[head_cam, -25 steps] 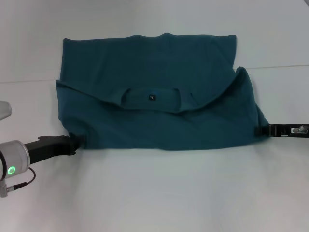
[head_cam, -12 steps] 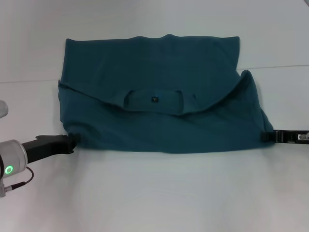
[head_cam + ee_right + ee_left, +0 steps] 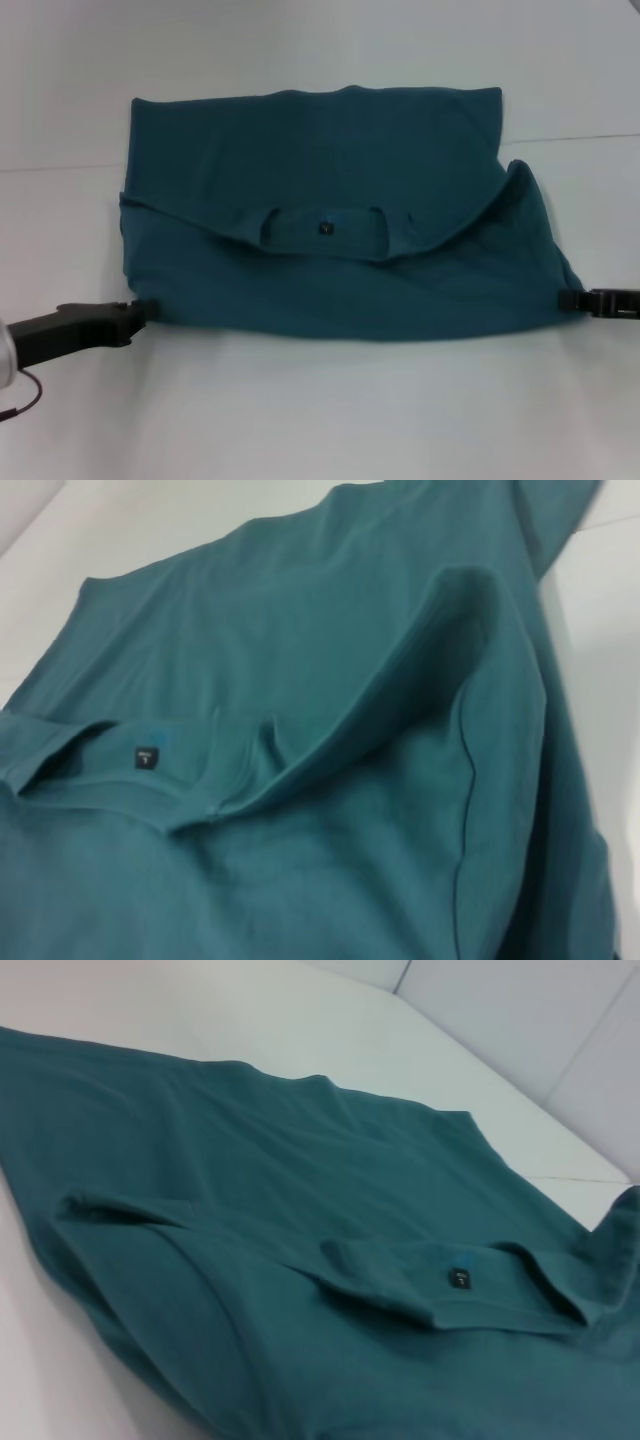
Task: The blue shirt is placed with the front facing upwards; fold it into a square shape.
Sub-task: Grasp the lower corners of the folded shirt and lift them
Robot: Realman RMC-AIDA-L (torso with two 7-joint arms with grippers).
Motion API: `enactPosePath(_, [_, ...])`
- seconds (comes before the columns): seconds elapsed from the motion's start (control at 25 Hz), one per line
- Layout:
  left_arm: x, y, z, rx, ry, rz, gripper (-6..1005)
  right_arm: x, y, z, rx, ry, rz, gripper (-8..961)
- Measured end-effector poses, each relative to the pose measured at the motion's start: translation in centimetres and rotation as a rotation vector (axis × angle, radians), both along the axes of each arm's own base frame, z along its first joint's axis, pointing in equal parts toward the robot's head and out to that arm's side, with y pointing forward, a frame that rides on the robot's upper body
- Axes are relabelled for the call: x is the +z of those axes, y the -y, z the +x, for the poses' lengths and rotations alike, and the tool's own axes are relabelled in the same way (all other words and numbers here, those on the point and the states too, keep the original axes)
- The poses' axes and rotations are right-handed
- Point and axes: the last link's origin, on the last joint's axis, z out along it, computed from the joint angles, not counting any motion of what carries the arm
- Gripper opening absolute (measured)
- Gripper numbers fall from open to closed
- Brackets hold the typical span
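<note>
Blue shirt point(image 3: 330, 240) between both claws.

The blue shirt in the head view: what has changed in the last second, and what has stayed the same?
Both grippers slid outward and toward the robot: the left gripper leftward, the right gripper rightward, drawing the blue shirt's near corners wider apart. The far edge and neck label also slid toward the robot.
</note>
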Motion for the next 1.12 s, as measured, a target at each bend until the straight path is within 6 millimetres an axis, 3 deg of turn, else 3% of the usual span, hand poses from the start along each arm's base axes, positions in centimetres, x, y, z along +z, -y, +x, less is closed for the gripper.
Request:
enactPosePath(0.36, [0.9, 2.8, -0.4, -0.031, 0.020, -0.093, 17, 0.1, 2.9, 0.2, 0.106, -0.012, -0.065, 34])
enactPosePath(0.64, [2.5, 4.7, -1.6, -0.009, 0.047, -0.127, 21, 0.5, 6.4, 1.0, 0.181, -0.060, -0.078, 35])
enactPosePath(1.12, [3.1, 6.4, -1.8, -0.025, 0.037, -0.221, 27, 0.6, 11.1, 2.0, 0.260, -0.097, -0.107, 34])
